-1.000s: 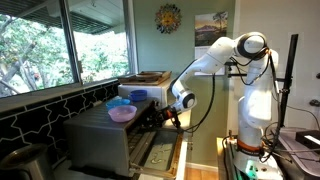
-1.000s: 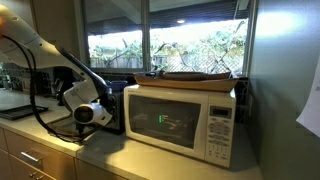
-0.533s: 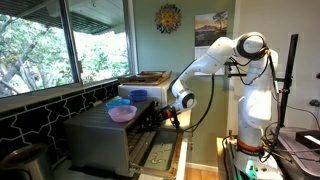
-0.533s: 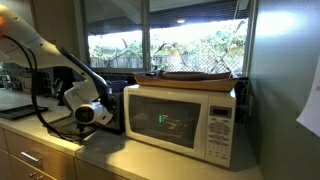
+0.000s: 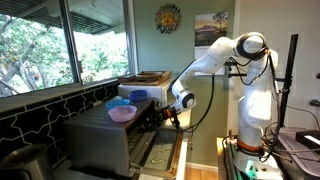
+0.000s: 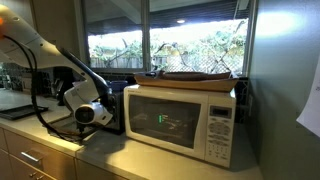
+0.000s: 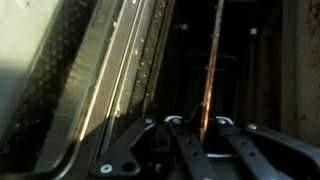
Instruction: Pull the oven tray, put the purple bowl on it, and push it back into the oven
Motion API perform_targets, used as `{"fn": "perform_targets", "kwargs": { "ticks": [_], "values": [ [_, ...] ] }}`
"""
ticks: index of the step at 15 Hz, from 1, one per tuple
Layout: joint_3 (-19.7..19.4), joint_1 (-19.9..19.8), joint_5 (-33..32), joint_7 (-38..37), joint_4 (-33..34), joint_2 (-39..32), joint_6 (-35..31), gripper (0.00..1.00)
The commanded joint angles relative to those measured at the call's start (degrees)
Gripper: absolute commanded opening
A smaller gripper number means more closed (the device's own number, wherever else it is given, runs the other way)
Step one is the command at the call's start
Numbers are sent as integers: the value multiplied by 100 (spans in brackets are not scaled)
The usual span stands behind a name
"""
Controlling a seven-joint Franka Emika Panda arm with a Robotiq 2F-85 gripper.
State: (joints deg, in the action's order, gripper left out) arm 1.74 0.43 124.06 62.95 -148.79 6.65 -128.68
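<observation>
The grey oven point(image 5: 100, 135) stands on the counter with its door point(image 5: 152, 150) dropped open. The pale purple bowl point(image 5: 122, 114) sits on the oven's top, next to a blue bowl point(image 5: 120, 102). My gripper point(image 5: 166, 116) reaches into the oven's mouth at tray height. In the wrist view the fingers point(image 7: 200, 122) sit close on either side of a thin bar of the oven tray point(image 7: 213, 60), inside the dark cavity. In an exterior view the gripper point(image 6: 102, 112) is at the dark oven front point(image 6: 116, 105); the bowl and the tray are hidden there.
A white microwave point(image 6: 185, 122) with a flat tray on top stands beside the oven. Another blue container point(image 5: 138, 96) and the microwave sit behind the bowls. Windows run along the counter's back. The robot base point(image 5: 260, 164) stands at the right.
</observation>
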Motion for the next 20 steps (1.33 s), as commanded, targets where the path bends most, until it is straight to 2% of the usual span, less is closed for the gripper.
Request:
{"fn": "perform_targets", "kwargs": {
  "ticks": [1,20],
  "values": [
    [-34,-106,-333,-215,-232,129,51,2],
    [-35,-316,-1780,-1507,-704,903,-184,2]
  ]
}}
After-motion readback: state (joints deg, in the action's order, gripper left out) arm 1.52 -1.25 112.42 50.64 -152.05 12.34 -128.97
